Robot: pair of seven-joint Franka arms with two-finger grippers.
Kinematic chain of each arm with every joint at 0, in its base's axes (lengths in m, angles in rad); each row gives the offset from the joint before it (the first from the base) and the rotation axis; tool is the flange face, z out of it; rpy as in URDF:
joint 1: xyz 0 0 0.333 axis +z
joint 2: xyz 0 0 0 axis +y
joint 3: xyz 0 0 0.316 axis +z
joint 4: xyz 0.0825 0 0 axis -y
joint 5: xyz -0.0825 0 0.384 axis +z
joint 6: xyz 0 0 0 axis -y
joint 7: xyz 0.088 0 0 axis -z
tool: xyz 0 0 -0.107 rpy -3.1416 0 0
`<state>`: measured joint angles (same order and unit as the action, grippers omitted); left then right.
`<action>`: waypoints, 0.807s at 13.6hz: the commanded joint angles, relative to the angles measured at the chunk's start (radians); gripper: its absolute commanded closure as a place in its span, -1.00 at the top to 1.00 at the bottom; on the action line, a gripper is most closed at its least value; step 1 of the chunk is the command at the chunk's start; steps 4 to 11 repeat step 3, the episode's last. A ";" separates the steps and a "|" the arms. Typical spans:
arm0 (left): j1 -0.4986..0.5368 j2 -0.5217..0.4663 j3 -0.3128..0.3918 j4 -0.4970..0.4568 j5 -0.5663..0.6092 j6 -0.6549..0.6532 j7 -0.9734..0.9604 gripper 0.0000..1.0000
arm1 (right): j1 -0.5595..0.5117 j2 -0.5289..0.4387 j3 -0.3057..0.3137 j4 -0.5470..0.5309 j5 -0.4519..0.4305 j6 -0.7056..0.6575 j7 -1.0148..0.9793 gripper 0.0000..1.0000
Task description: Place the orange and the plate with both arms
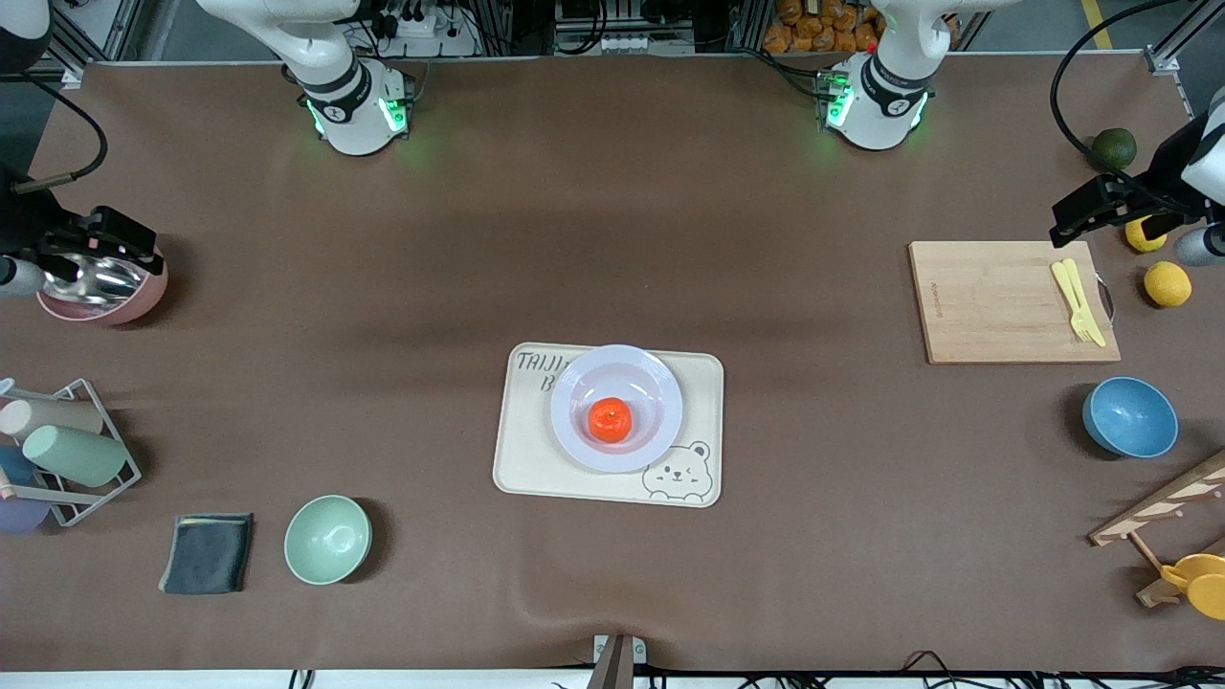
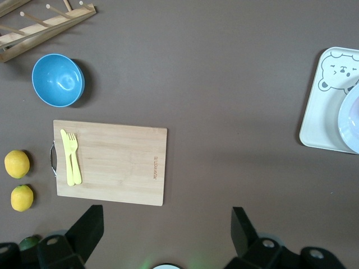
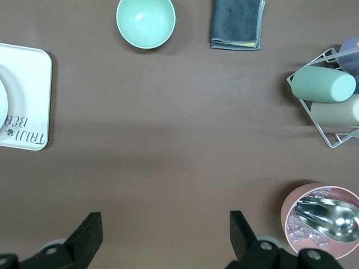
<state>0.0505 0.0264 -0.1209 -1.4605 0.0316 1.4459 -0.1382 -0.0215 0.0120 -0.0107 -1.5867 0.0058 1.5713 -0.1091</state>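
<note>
The orange (image 1: 609, 420) lies in the sunken centre of the pale plate (image 1: 574, 383). The plate rests on the cream bear tray (image 1: 536, 459) in the middle of the table. My left gripper (image 1: 1101, 206) is up in the air at the left arm's end, over the table by the cutting board, open and empty (image 2: 166, 216). My right gripper (image 1: 105, 244) is up over the pink bowl at the right arm's end, open and empty (image 3: 165, 221). The left wrist view shows an edge of the plate (image 2: 350, 117) and the tray (image 2: 322, 112). The right wrist view shows the tray (image 3: 28, 95).
A cutting board (image 1: 995, 301) with a yellow fork and knife (image 1: 1077, 299), two lemons (image 1: 1168, 283), a dark green fruit (image 1: 1114, 147), a blue bowl (image 1: 1129, 416) and a wooden rack (image 1: 1163, 507) are at the left arm's end. A pink bowl (image 1: 144, 297), cup rack (image 1: 67, 450), grey cloth (image 1: 207, 553) and green bowl (image 1: 327, 540) are at the right arm's end.
</note>
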 commanded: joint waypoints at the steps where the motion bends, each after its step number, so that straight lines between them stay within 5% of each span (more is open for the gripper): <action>1: 0.002 -0.002 0.000 0.011 -0.009 -0.019 -0.004 1.00 | -0.003 0.002 0.005 0.005 -0.020 -0.008 0.017 1.00; 11: 0.000 -0.002 -0.002 0.011 -0.010 -0.019 -0.004 1.00 | 0.000 0.002 0.005 0.005 -0.020 -0.008 0.017 1.00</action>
